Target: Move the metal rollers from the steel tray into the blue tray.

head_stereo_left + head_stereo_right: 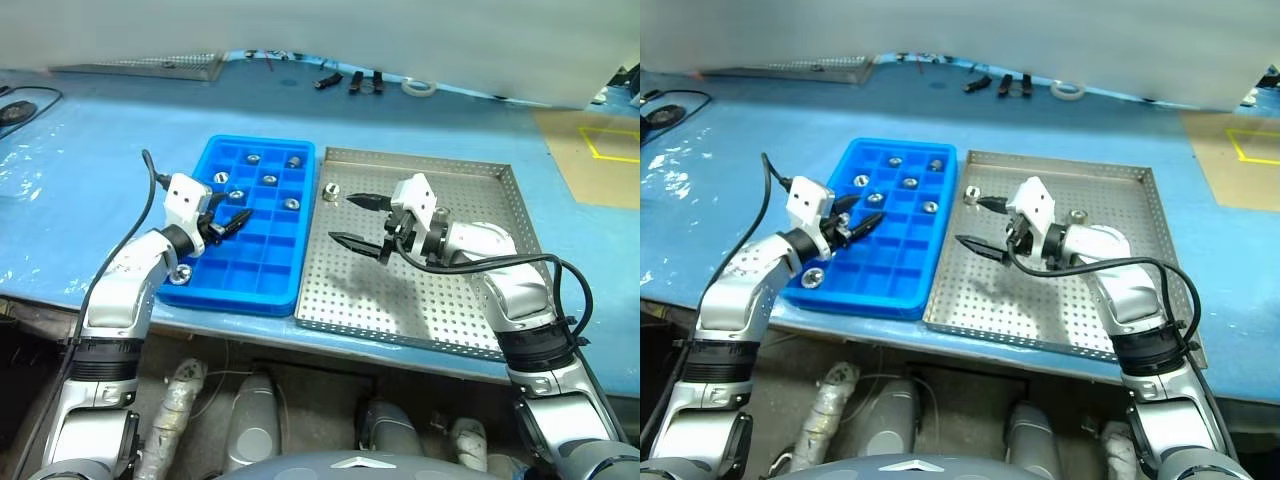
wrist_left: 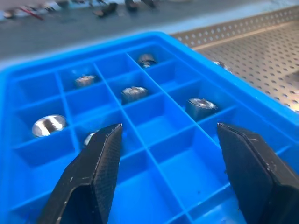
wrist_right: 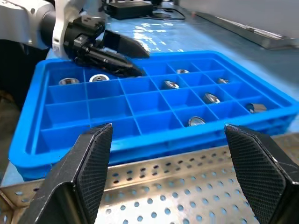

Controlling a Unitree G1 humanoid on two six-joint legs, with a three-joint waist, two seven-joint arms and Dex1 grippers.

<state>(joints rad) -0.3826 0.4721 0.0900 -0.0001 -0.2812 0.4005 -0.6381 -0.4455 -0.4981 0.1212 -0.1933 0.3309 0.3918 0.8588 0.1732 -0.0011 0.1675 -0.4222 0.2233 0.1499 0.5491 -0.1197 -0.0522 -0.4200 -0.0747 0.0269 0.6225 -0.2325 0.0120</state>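
Note:
The blue tray (image 1: pixel 258 143) lies left of the steel tray (image 1: pixel 440 300), side by side on the table. Several metal rollers sit in the blue tray's far cells, such as one (image 1: pixel 269 181), another (image 2: pixel 200 106), and one in a near corner cell (image 1: pixel 181 273). One roller (image 1: pixel 331 191) stands on the steel tray near its far left corner. My left gripper (image 1: pixel 228 215) hovers open and empty over the blue tray's left cells. My right gripper (image 1: pixel 345 220) hangs open and empty over the steel tray's left side, just short of that roller, pointing toward the blue tray.
Black tools (image 1: pixel 355 80) and a roll of tape (image 1: pixel 420 87) lie at the table's back. A yellow-marked board (image 1: pixel 600 150) is at the far right, and another perforated tray (image 1: pixel 150 65) at the back left. The trays sit close to the table's front edge.

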